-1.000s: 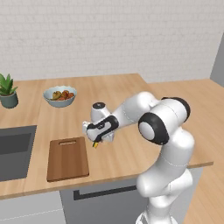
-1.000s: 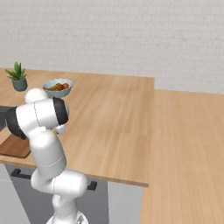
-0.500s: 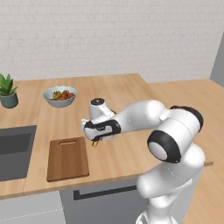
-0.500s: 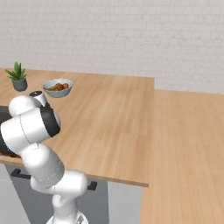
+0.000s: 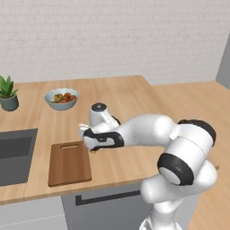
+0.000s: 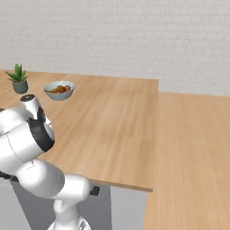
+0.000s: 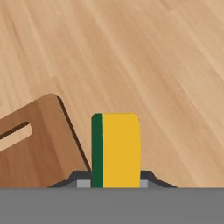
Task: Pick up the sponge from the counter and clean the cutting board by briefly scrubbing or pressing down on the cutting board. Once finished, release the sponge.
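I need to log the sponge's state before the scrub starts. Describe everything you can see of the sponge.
The sponge is a small rectangular block, mostly yellow foam with a thin dark green scouring layer along one side. In the hand view it stands on end between the gripper fingertips, which close on its lower end. It hangs above the light wooden counter, just beside the handle-end corner of the cutting board, not over it. In the left base view a little yellow shows under the hand.

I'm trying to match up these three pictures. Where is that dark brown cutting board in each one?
Left base view: the cutting board lies lower left on the counter, beside the white arm's hand.
Right base view: I cannot make it out; the arm covers the lower left.
Hand view: its slot-handled corner sits at lower left, beside the sponge.
Shared landmark: the counter's light plank grain.
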